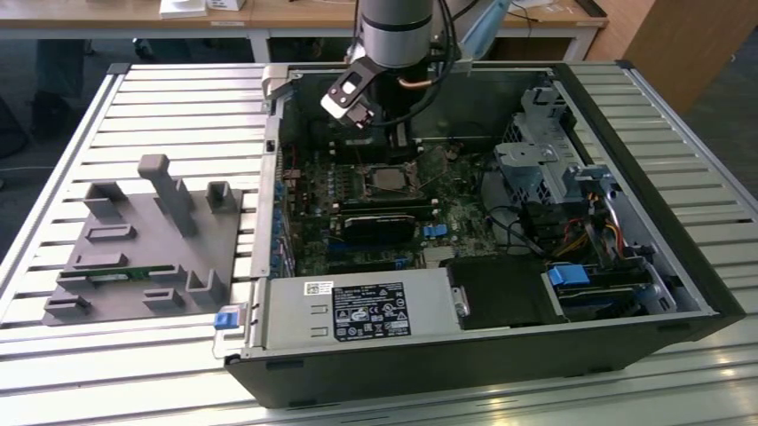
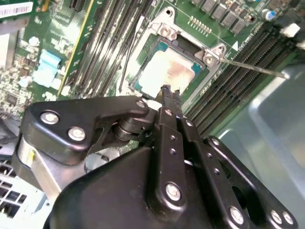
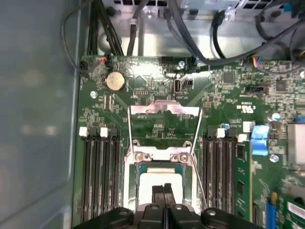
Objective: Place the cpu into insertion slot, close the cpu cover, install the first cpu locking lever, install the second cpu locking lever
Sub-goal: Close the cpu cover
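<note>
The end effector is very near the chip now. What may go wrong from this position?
1. In the second wrist view the end effector, fingers together, hangs just over the cpu. An off-centre push might shift the chip or mark its top.
2. The cpu cover is open and a thin lever sticks out sideways. A moving arm might snag either.
</note>
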### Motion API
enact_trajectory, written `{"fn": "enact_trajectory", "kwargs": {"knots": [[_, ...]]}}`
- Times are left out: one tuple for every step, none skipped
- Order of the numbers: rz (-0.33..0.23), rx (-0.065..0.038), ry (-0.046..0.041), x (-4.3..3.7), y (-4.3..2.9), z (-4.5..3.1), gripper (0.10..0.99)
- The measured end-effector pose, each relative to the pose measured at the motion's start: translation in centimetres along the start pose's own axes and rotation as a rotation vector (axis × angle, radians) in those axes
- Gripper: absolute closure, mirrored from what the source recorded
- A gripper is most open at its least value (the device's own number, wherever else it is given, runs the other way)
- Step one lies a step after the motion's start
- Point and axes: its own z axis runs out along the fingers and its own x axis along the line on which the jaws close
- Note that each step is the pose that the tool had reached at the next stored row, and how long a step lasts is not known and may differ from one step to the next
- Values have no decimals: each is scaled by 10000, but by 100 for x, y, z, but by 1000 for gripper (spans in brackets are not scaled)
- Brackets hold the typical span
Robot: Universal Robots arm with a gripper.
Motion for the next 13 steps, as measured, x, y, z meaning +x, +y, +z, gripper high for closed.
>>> {"fn": "enact_trajectory", "kwargs": {"knots": [[0,2,-10,1,4,-45,980],[-2,1,-14,2,7,-85,980],[-2,1,-19,2,9,-122,980],[-2,1,-21,2,12,-158,980],[-2,5,-29,2,15,-185,980],[-2,10,-36,2,22,-198,980],[-1,19,-37,3,33,-199,980],[-3,28,-35,2,41,-198,980],[-2,39,-37,2,50,-198,980],[-1,51,-37,3,65,-197,980],[-2,62,-38,2,79,-196,980],[-2,68,-38,2,93,-195,980],[-2,74,-38,3,112,-193,980]]}}
